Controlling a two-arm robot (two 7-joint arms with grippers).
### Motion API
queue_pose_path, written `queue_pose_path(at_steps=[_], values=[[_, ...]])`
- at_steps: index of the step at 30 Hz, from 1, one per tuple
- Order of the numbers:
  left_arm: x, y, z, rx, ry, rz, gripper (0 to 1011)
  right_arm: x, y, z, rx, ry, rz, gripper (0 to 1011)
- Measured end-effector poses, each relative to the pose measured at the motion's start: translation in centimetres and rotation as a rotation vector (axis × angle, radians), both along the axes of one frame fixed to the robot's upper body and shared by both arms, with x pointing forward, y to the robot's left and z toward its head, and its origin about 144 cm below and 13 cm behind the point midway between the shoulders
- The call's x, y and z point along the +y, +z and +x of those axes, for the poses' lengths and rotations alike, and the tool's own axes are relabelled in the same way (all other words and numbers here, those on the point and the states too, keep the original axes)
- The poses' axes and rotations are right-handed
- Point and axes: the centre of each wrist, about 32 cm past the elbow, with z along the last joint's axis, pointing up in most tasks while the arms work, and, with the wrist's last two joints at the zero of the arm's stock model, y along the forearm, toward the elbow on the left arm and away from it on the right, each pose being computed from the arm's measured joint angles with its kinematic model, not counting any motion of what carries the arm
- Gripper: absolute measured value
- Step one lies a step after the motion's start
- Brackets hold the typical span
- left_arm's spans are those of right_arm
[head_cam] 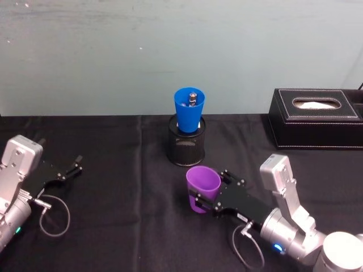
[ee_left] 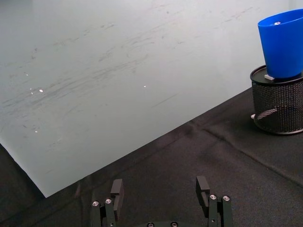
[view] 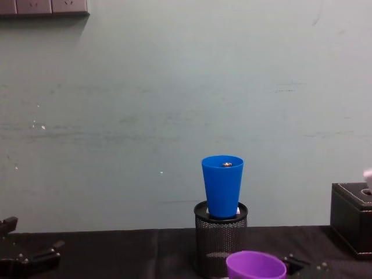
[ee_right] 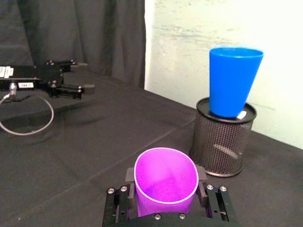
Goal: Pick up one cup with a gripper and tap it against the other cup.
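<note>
Pale green wall (head_cam: 113,56) backs one table under black cloth (head_cam: 113,170), with a strip of wall sockets (view: 43,6) high up. One black tissue box (head_cam: 316,119) sits at the far right, white tissue showing. Of two grippers, the left gripper (head_cam: 76,164) rests at the left edge, fingers spread and empty. The right gripper (head_cam: 211,190) clamps the purple cup (head_cam: 202,187) by its sides, just in front of one black mesh holder (head_cam: 186,144); whether the cup's base touches the cloth cannot be told. The blue cup (head_cam: 189,110), second of two, stands upright on the holder, with a small metal piece (head_cam: 193,99) inside it. A white label (ee_right: 5,71) on the left gripper is unreadable.
</note>
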Motion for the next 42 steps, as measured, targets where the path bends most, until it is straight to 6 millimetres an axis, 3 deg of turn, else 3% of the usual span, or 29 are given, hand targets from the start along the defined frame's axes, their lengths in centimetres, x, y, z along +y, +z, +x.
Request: queue_pose_path(at_steps=[23, 31, 42], values=[[0.0, 0.0, 0.0, 0.0, 0.0, 0.0, 1000, -0.5, 10.0, 1.9, 0.013, 0.075, 0.052, 734], [0.0, 0.0, 0.0, 0.0, 0.0, 0.0, 1000, 0.0, 11.4, 2.2, 0.003, 0.081, 0.023, 734], [0.0, 0.0, 0.0, 0.0, 0.0, 0.0, 1000, 0.0, 11.2, 2.2, 0.003, 0.079, 0.025, 734]])
